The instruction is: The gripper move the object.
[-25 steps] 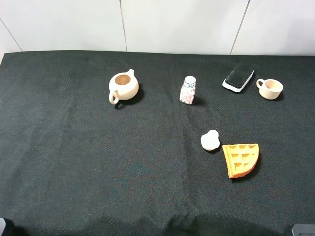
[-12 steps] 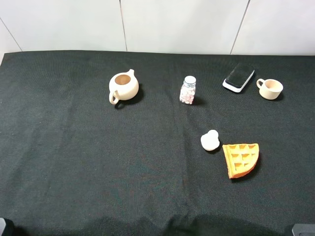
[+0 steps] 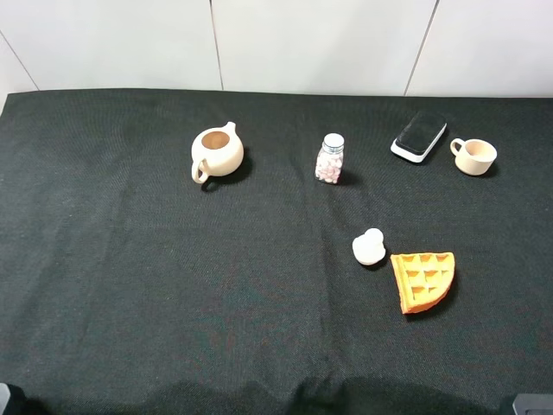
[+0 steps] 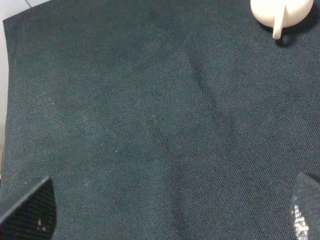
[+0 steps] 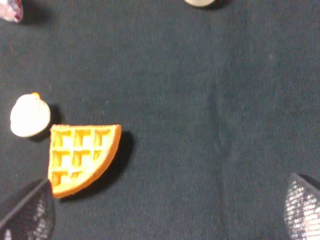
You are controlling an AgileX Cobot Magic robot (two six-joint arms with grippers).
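Observation:
The cream-beige cup (image 3: 474, 156) with a loop handle stands upright at the far right of the black cloth, beside a phone. Only its lower edge shows in the right wrist view (image 5: 199, 2). My right gripper (image 5: 170, 185) is open and empty, high over the cloth near the front right, well short of the cup. Its fingers (image 5: 27, 212) frame a waffle piece. My left gripper (image 4: 172, 187) is open and empty over bare cloth at the front left. In the exterior view only dark corners of the arms show at the bottom edge.
A cream teapot (image 3: 216, 152) stands at the back left and also shows in the left wrist view (image 4: 279, 12). A small bottle (image 3: 329, 159) stands mid-back, next to a black phone on a white base (image 3: 419, 136). A white blob (image 3: 369, 247) and an orange waffle wedge (image 3: 422, 280) lie right of centre.

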